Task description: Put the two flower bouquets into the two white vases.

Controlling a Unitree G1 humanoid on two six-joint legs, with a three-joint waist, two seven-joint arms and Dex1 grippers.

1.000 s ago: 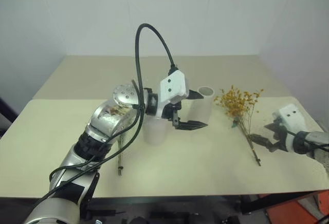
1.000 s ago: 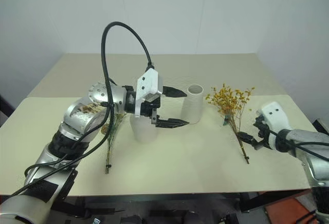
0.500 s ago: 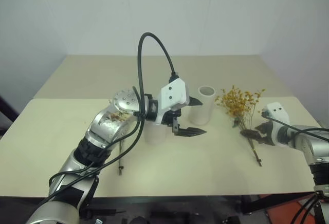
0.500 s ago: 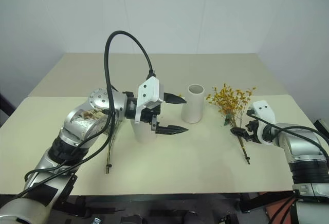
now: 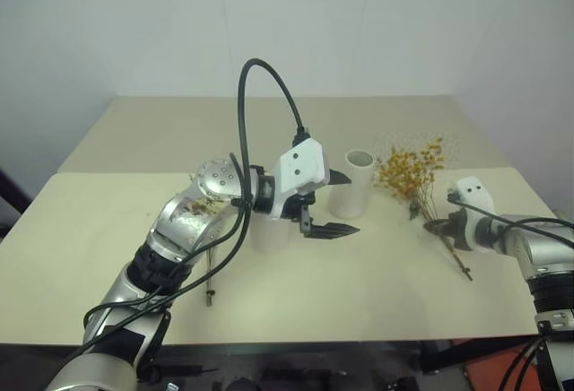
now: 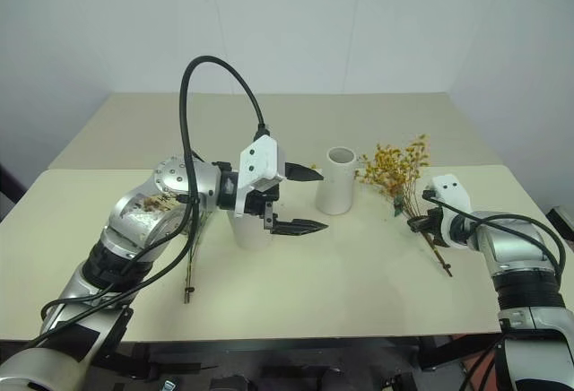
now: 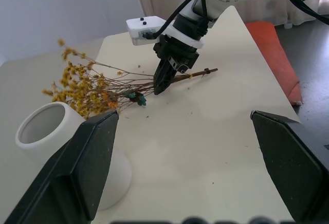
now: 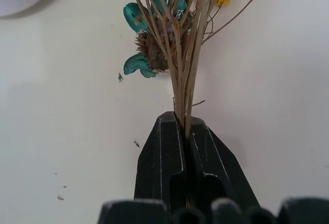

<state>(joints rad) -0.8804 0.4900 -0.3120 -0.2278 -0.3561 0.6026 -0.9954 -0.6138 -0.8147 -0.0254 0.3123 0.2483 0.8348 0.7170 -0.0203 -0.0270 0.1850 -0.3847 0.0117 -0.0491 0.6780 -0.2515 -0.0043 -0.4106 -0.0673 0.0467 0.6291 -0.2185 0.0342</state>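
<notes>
The bushy yellow-orange bouquet (image 5: 410, 169) lies on the table to the right of the tall white cylinder vase (image 5: 353, 186). My right gripper (image 5: 439, 227) is shut on its stems (image 8: 184, 88), just below a pinecone and teal leaves. My left gripper (image 5: 344, 203) hovers open beside the tall vase and in front of the shorter white vase (image 6: 251, 231), which it partly hides. The slimmer bouquet (image 6: 189, 268) lies flat behind my left arm; mostly its stem shows. The left wrist view shows the right gripper (image 7: 160, 84) pinching the stems.
Two beige tables (image 5: 359, 292) meet at a seam running left to right behind the vases. Their front edge is close to me. A white wall stands behind. An orange object (image 5: 525, 369) sits on the floor at the lower right.
My right gripper has moved forward and gone from open to shut on the yellow bouquet's stems. The bouquet has shifted, blossoms a little higher. The left arm has barely moved.
</notes>
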